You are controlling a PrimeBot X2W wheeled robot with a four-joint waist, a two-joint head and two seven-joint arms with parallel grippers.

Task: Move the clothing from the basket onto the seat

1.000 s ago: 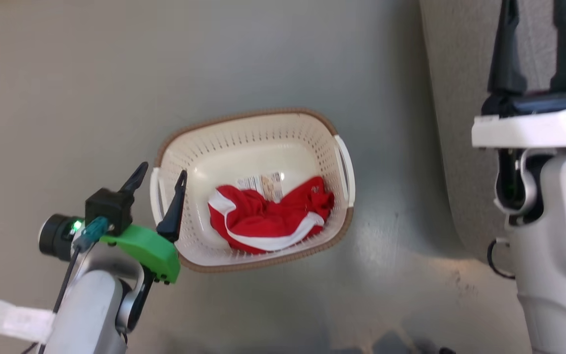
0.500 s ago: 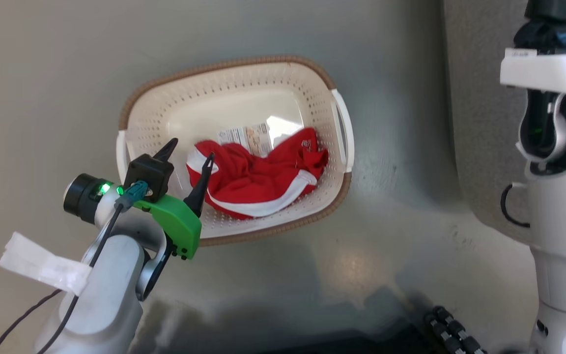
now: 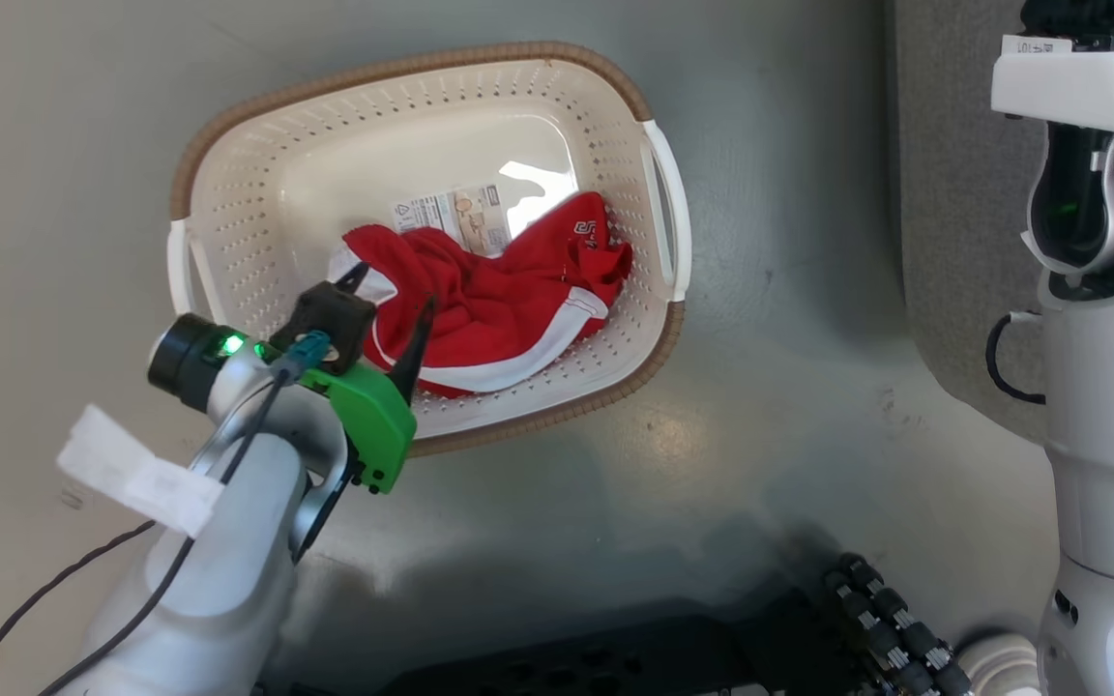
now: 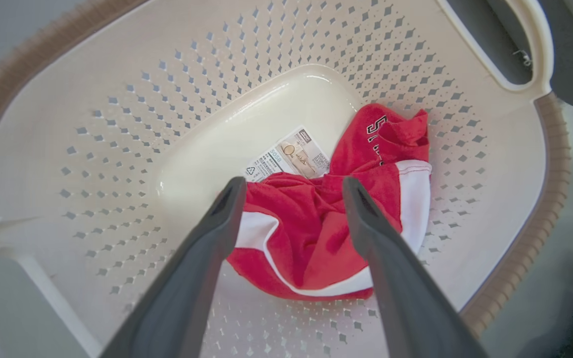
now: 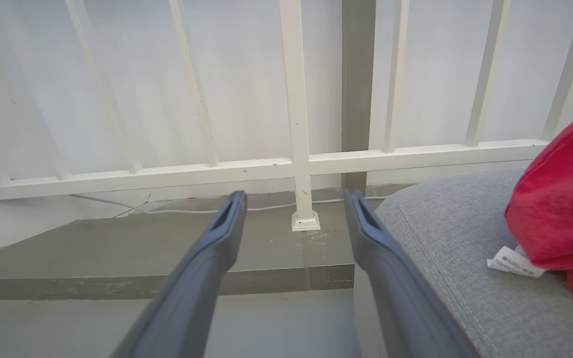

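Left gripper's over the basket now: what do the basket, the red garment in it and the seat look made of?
Basket: likely moulded plastic, glossy cream, with punched holes and a brown woven-look rim.
Red garment: soft matte fabric, crumpled, with a white stripe; fibre unclear.
Seat: grey woven upholstery, weave texture visible.

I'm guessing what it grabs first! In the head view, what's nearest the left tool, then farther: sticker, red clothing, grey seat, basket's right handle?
From the left tool:
1. Red clothing, at its tips, in the basket.
2. Sticker, just beyond, on the basket's base.
3. Right handle, basket's far side.
4. Grey seat, far right, outside the basket.
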